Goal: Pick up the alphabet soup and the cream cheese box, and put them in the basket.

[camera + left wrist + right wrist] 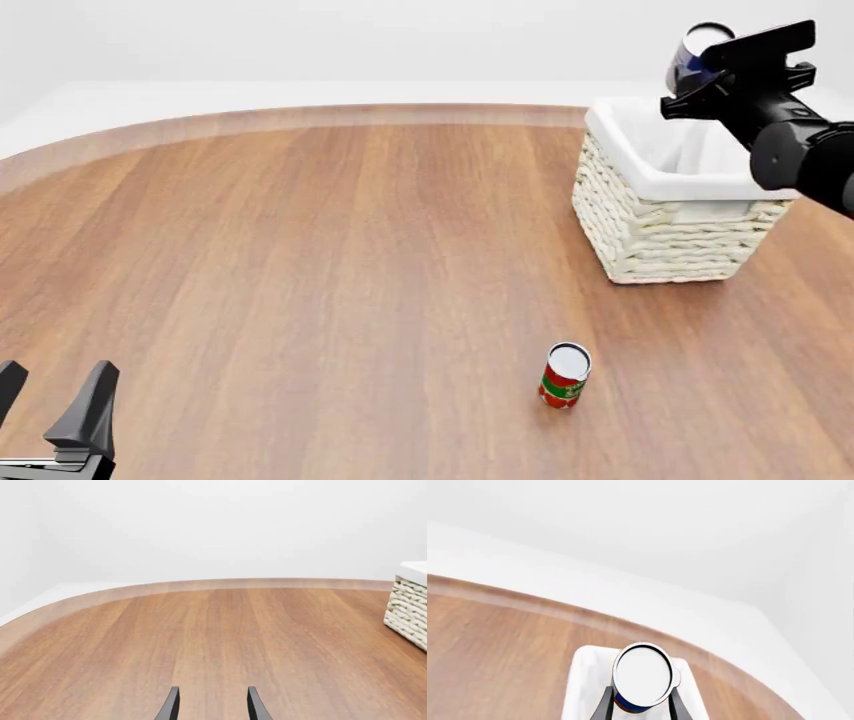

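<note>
Blue-and-white labelling shows on the alphabet soup [697,55], which is clamped between the fingers of the right end effector [703,62] and held up in the air, tilted so that its pale round top faces back toward the arm. In the right wrist view that top fills the space between the two dark fingers [606,702], with a sliver of blue label under it. Directly below the right end effector and the can lies the open mouth of the basket [667,230], its white cloth lining folded over the cream woven walls; the can is above the rim and not touching it. The basket stands on the wooden counter [334,260]. Below and to the left of the right end effector, well apart from the basket, a red and green can [565,376] stands upright on the wood. The left end effector [51,400] sits far off at the near left corner, low over the counter, its fingers spread apart and gripping nothing. Ahead of it in the left wrist view is bare wood grain, with one corner of the basket [407,605] off to the right-hand side of that end effector. The cream cheese box cannot be seen in any view.
</note>
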Tool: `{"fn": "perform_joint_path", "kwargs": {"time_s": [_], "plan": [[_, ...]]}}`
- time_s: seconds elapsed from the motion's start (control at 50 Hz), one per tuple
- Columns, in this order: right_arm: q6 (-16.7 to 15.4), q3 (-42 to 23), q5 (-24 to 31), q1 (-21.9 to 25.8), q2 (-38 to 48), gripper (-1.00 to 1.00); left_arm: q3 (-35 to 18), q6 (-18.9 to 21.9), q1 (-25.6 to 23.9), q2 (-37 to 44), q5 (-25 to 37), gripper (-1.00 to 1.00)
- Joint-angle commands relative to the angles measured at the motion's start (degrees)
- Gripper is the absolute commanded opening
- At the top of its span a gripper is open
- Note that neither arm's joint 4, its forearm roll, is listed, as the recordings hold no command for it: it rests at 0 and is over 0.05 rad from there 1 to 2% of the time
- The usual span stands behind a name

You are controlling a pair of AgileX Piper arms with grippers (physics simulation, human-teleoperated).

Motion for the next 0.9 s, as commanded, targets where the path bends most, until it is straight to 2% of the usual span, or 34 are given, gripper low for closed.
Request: {"fn": "perform_joint_path", "kwargs": {"time_s": [0.02,0.4,0.72,0.9], "plan": [[0.08,-2.57,2.62,-1.10,1.24,-1.00,0.00,0.00,0.00,0.00,0.00,1.00],[-0.59,-6.26,7.85,-1.94,3.96,-1.00,0.00,0.00,0.00,0.00,0.00,1.00],[-1.26,-11.08,14.45,-2.38,7.59,-1.00,0.00,0.00,0.00,0.00,0.00,1.00],[-2.68,-12.98,17.15,-2.84,9.24,-1.00,0.00,0.00,0.00,0.00,0.00,1.00]]}}
